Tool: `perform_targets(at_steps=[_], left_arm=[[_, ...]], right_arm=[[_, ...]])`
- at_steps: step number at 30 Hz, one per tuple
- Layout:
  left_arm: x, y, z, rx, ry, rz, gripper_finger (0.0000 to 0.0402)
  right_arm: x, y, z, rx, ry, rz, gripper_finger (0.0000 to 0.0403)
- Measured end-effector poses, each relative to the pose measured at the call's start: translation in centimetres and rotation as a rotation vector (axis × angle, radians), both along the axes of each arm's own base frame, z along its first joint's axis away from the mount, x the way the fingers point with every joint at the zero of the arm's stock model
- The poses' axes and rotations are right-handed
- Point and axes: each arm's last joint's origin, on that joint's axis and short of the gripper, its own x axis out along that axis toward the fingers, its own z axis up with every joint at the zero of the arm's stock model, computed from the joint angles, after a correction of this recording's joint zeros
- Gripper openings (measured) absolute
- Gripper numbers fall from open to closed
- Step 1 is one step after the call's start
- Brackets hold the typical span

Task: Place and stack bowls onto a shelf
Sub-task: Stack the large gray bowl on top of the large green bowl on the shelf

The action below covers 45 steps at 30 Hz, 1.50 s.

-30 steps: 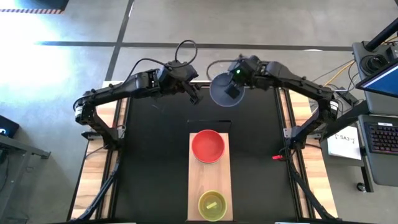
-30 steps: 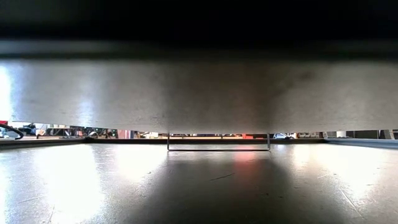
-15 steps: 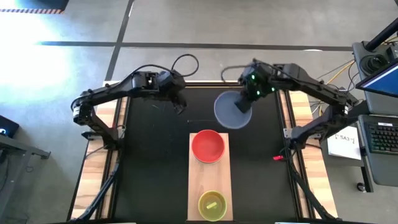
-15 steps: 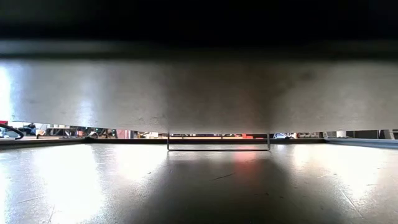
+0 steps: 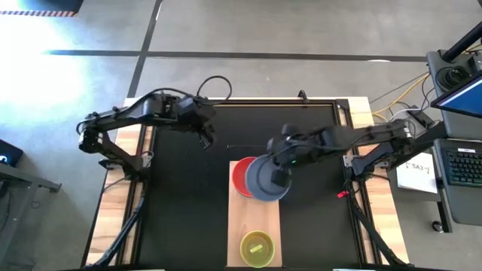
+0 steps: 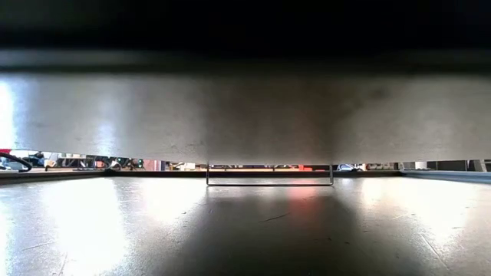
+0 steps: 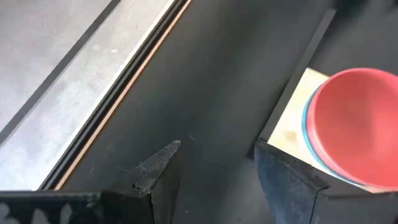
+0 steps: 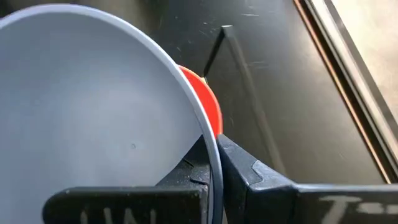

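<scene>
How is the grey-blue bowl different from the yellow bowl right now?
The grey-blue bowl is larger; the yellow bowl is smaller. The grey-blue bowl is pinched at its rim by the right tool, above the red bowl; the yellow bowl sits untouched on the shelf. The grey-blue bowl overlaps the red bowl; the yellow bowl stands alone. Both are round, opening up.

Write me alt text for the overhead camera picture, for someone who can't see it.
Seen from above, the right pincer holds a grey-blue bowl by its rim over a red bowl on a pale wooden shelf lying on the black table. A yellow bowl sits at the shelf's near end, and the left pincer hangs open over bare tabletop.
</scene>
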Motion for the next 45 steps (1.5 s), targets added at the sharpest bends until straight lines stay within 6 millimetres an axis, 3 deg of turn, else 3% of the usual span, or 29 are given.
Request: perform_targets(at_steps=[4, 12, 24, 30, 38, 45], left_arm=[[-1.3, -0.7, 1.0, -0.011, -0.052, 0.014, 0.0183], [-3.4, -2.7, 2.3, 0.001, -0.109, -0.004, 0.0183], [-5.5, -4.6, 2.2, 0.053, -0.112, 0.030, 0.0183], [-5.6, -5.1, 2.2, 0.053, -0.113, 0.016, 0.0183], [-5.7, -5.0, 2.2, 0.073, -0.101, 0.024, 0.0183], [-5.8, -5.0, 2.1, 0.075, -0.086, 0.024, 0.0183]], right_arm=[[1.9, -0.2, -2.2, -0.032, 0.050, 0.008, 0.0009], [4.0, -1.7, -3.7, 0.009, 0.061, -0.001, 0.0009], [6.5, -3.0, -6.6, 0.118, 0.121, 0.037, 0.0009], [7.0, -4.8, -7.5, 0.130, 0.146, -0.005, 0.0009], [7.4, -4.7, -8.3, 0.185, 0.181, 0.036, 0.0010], [6.8, -5.3, -8.2, 0.206, 0.217, 0.038, 0.0060]])
